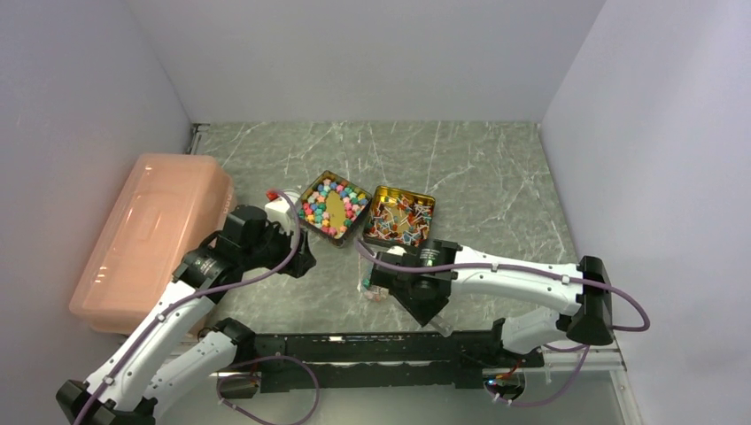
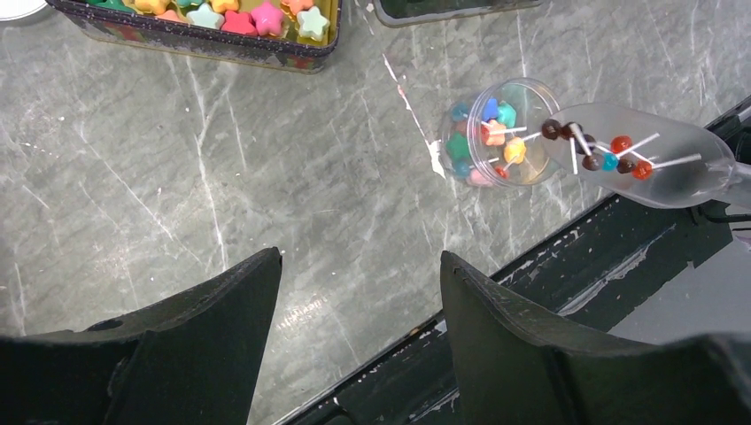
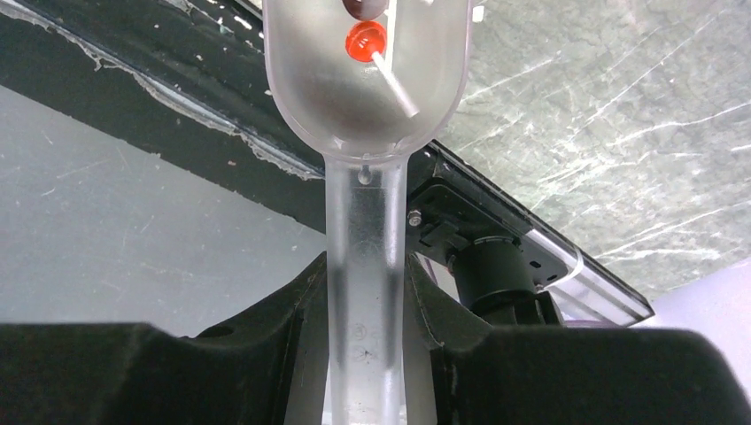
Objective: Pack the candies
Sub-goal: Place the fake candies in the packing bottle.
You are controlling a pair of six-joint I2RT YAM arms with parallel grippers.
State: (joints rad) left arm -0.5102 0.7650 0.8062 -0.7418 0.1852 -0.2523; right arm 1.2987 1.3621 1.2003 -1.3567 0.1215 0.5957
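Clenching the scoop [image 3: 365, 230] by its handle, the right claw [image 3: 365, 297] seems to be tipping candies [image 2: 611, 161] at the small jar [image 2: 496, 133], likely needing a steeper tilt next, while the left claw [image 2: 359, 305] is hanging spread, empty.

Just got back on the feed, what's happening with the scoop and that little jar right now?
The right hand is shut on the handle of a clear scoop carrying small ball candies on white sticks. Its tip is at the mouth of the small clear jar, which already holds star candies. The left hand hangs open and empty over the table near the star tin.
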